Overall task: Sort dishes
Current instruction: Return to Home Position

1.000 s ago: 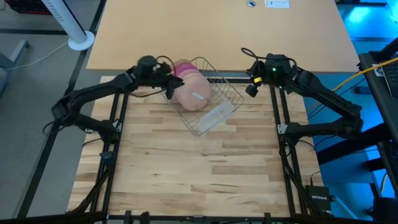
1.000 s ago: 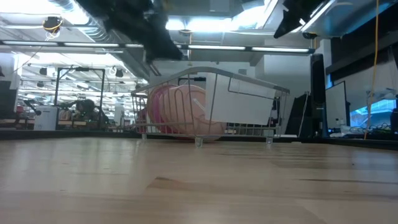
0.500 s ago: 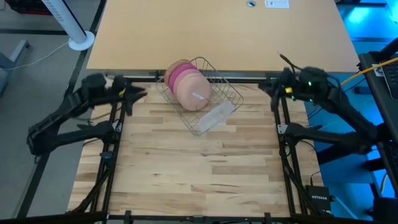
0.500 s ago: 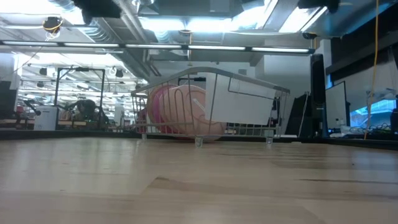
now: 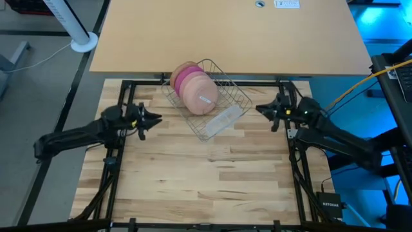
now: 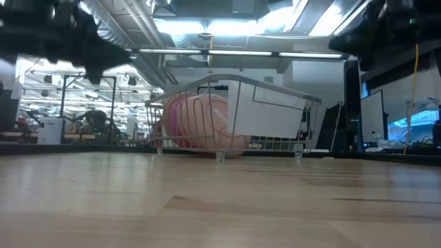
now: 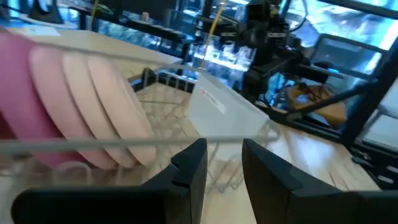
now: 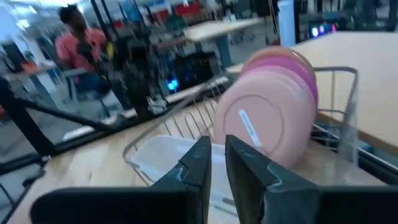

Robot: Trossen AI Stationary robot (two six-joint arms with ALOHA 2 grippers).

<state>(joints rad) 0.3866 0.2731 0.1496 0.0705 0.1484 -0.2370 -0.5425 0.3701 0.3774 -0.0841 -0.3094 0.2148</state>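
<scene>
At least four plates are seen standing on edge, side by side, in the wire dish rack (image 5: 226, 84), which is set at the far middle of the wooden surface (image 5: 212, 177). The pale pink plate (image 5: 201, 98) is placed foremost, with a small label shown on its face. The magenta plate (image 5: 188, 77) is held behind it, with another pink plate between them. The tan-orange plate (image 5: 179, 68) is found at the back, next to the magenta one. A translucent cup (image 5: 223, 119) is attached to the near side of the rack, just beside the pale pink plate.

In the low view the plates (image 6: 200, 124) are seen through the wires on the rack's left half, and the pale cup (image 6: 272, 114) fills its right half.

The left gripper (image 5: 154, 120) is held well above the surface's left edge, well apart from the rack and pointed toward it. Its fingers are parted by a narrow gap, and nothing is held between them. The right gripper (image 5: 259, 109) is held over the surface's right edge, likewise pointed toward the rack and apart from it. Its fingers are brought almost together, with nothing pinched.

A seated person (image 8: 74, 46) in a reddish top is visible in the room beyond the surface.
</scene>
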